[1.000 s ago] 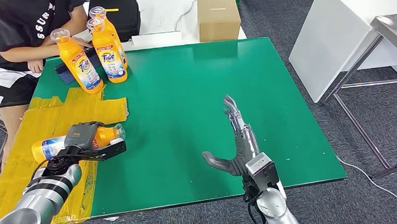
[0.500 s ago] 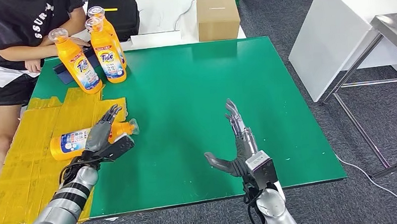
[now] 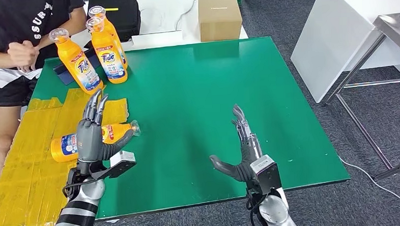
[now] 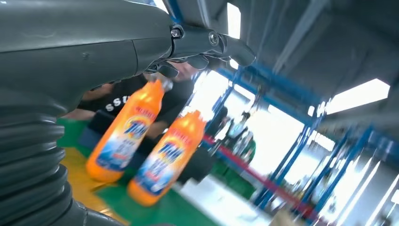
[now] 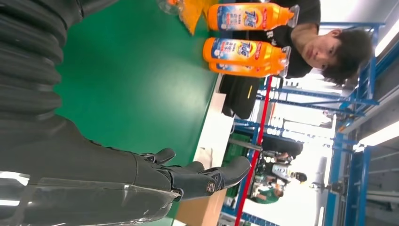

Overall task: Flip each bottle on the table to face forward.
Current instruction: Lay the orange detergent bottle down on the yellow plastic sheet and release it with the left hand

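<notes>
One orange bottle (image 3: 94, 139) lies on its side on the yellow sheet (image 3: 22, 166) at the green surface's (image 3: 197, 92) near-left edge. The left hand (image 3: 93, 135) hovers over it, fingers spread, empty. The right hand (image 3: 243, 149) is open too.

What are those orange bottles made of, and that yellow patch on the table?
The orange bottles look like glossy plastic: bright highlights, clear caps, printed labels. The yellow patch seems to be overlapping strips of shiny tape or film, wrinkled and uneven at the edges, though the material is not certain.
</notes>
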Controlling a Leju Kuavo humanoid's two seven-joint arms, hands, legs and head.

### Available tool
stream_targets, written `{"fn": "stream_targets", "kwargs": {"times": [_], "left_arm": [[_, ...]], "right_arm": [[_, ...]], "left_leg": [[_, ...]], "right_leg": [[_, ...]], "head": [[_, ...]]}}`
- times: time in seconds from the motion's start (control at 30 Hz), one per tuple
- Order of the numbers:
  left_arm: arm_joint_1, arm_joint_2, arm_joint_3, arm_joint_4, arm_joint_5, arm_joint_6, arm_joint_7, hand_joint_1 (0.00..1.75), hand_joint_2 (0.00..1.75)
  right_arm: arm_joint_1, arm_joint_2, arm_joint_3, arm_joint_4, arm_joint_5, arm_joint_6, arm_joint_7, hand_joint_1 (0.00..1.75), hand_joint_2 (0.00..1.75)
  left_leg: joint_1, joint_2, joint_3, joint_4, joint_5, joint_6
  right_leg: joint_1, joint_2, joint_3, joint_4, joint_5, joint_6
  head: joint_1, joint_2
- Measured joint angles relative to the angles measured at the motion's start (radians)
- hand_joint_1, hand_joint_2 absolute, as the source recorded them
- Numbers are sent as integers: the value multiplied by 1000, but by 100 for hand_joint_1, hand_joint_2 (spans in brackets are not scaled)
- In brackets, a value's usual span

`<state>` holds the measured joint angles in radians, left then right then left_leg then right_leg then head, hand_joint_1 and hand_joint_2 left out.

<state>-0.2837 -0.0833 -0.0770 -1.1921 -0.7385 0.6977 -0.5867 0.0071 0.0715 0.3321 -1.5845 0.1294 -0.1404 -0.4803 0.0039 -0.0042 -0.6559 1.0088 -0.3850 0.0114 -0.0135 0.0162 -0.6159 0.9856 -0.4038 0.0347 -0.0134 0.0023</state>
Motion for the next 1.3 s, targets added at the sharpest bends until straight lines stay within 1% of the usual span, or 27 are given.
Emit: {"fn": "stream_targets", "kwargs": {"times": [0.1, 0.17, 0.23, 0.3, 0.37, 0.4, 0.43, 0.5, 0.67, 0.8, 0.97, 1.1, 1.3], "left_arm": [[48, -10, -16, -119, 191, -34, -12, 0, 175], [88, -9, -43, -203, 319, -99, 0, 0, 175], [133, -4, -78, -282, 440, -212, 38, 0, 175], [181, 7, -111, -333, 570, -383, 107, 0, 175], [225, 18, -137, -354, 675, -539, 170, 0, 175], [245, 22, -148, -357, 707, -590, 189, 0, 175], [262, 25, -157, -357, 727, -623, 201, 0, 175], [287, 31, -170, -357, 756, -661, 218, 0, 175], [316, 44, -182, -357, 778, -686, 227, 0, 175], [322, 48, -184, -357, 788, -694, 237, 0, 175], [328, 69, -184, -356, 802, -766, 257, 0, 175], [329, 100, -177, -354, 775, -821, 252, 0, 175], [329, 121, -151, -354, 761, -842, 242, 0, 175]], "right_arm": [[19, -1, -7, -14, 12, -21, 0, 0, 175], [39, -2, -14, -29, 15, -32, 0, 0, 175], [65, -4, -29, -49, 17, -40, 0, 0, 175], [92, -5, -49, -67, 23, -47, 1, 0, 175], [115, -7, -66, -80, 30, -52, 2, 0, 175], [124, -8, -73, -84, 32, -52, 3, 0, 175], [131, -8, -79, -88, 34, -52, 4, 0, 175], [140, -9, -88, -94, 36, -51, 7, 0, 175], [147, -9, -101, -99, 37, -48, 9, 0, 175], [150, -10, -105, -101, 37, -47, 10, 0, 0], [149, -12, -106, -101, 35, -29, 19, 0, 0], [145, -23, -109, -101, 30, 20, 23, 0, 0], [142, -39, -112, -101, 32, 51, 24, 0, 0]], "left_leg": [[0, 0, 0, 0, 0, 0], [0, 0, 0, 0, 0, 0], [0, 0, 0, 0, -1, 0], [0, 0, 0, 0, -2, 0], [0, 0, 0, 0, -3, -1], [0, 0, 0, 0, -3, -1], [0, 0, 0, 0, -3, -1], [0, 0, 0, 0, -3, -1], [0, 0, 0, 0, -3, -1], [0, 0, 1, 0, -3, -1], [0, 0, 1, 0, -3, -1], [0, 0, 1, 0, -3, -1], [0, 0, 1, 0, -3, -1]], "right_leg": [[0, 0, 0, 0, 0, 0], [1, 0, 0, 0, 0, 0], [1, 0, 0, 0, -1, 0], [1, 0, 0, 0, -2, 1], [1, 0, 0, 0, -2, 1], [1, 0, 0, 0, -3, 1], [1, 0, 0, 0, -3, 1], [0, 0, 0, 0, -3, 1], [1, 0, 0, 0, -3, 1], [1, 0, 0, 0, -3, 1], [1, 0, 0, 0, -3, 1], [1, 0, 0, 0, -3, 1], [1, 0, 0, 0, -3, 1]], "head": [[0, 0], [0, 0], [0, 0], [0, 0], [0, 0], [0, 0], [0, 0], [0, 0], [0, 0], [0, 0], [0, 0], [0, 0], [0, 0]]}}
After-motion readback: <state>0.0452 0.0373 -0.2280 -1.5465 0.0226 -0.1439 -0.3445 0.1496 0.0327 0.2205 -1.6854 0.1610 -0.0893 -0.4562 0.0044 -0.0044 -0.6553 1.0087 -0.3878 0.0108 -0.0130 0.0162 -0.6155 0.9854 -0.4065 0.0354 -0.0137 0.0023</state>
